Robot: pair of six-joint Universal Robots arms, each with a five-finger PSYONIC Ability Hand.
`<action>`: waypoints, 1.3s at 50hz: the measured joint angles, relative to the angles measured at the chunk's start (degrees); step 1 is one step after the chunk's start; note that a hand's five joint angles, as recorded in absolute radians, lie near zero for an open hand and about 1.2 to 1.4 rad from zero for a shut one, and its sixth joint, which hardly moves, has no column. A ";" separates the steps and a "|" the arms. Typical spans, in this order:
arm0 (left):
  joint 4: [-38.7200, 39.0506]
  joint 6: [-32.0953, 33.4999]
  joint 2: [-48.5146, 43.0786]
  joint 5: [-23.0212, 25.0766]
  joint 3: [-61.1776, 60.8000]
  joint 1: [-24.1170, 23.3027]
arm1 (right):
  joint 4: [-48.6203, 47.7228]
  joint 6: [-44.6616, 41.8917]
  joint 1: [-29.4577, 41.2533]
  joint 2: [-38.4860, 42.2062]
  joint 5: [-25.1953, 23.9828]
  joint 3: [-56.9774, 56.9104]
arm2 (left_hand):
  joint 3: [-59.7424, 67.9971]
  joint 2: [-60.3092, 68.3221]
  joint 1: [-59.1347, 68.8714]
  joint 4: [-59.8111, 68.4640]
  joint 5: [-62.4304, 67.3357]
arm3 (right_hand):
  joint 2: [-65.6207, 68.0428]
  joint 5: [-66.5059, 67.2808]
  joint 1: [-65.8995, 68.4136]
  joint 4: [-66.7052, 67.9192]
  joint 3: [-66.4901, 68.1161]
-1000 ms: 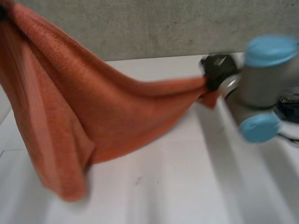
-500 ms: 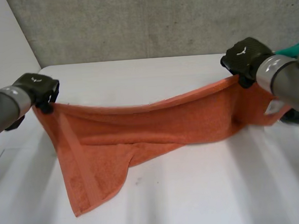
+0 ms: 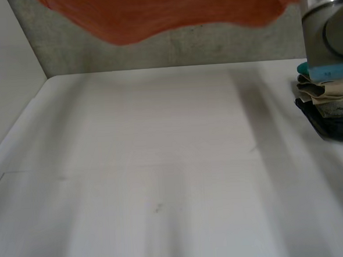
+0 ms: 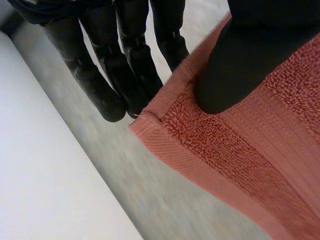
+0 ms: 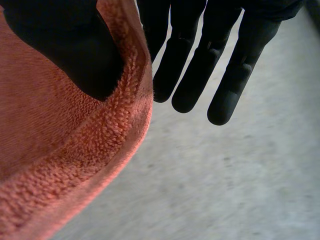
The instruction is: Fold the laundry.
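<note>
While the orange towel [image 3: 170,12] hangs high over the white table [image 3: 162,164], strung between the two arms, no part of it touches the surface.

Left hand [image 4: 235,65]: the thumb presses on a hemmed corner and pinches it against straight fingers [image 4: 100,90].

Right hand [image 5: 65,50]: the thumb clamps the towel's rolled edge, with the other fingers [image 5: 190,75] stretched out past the hem. Cannot tell if this is the true corner.

Handling, judged from the cloth: looped terry, soft and limp, with no stiffness of its own. The lower edge bellies downward between the grips. Probably light. The pile is rough, so it should not slide much against the pads. The woven hem band looks firmer than the body and is the best place to hold. Two corners of one edge keep it hanging flat. A hold in the middle would only bunch it.

Both pinches are shallow, close to the edge, so a sharp swing might pull the cloth out.

Small pile of folded clothes [image 3: 329,92] at the table's right side, beside the right arm [image 3: 325,20].
</note>
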 measured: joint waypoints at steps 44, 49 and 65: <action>-3.74 8.49 -5.12 6.09 -35.03 3.49 | 36.50 23.97 -8.08 16.67 -0.66 8.64 | 0.00 0.02 0.00 0.00 0.00 | -0.68 -2.06 -0.02 -2.11 -1.74; -6.02 10.28 -2.24 6.03 -37.57 3.66 | 41.18 22.29 -8.86 14.80 -1.83 9.57 | 0.00 0.02 0.00 0.00 0.00 | 0.00 -1.70 -0.02 -0.21 -0.25; -35.64 33.06 17.02 7.99 -55.69 10.70 | 58.62 -23.41 -11.41 -10.07 -2.73 37.01 | 0.00 0.01 0.00 0.00 0.00 | 0.00 -1.64 -0.02 -0.19 -0.22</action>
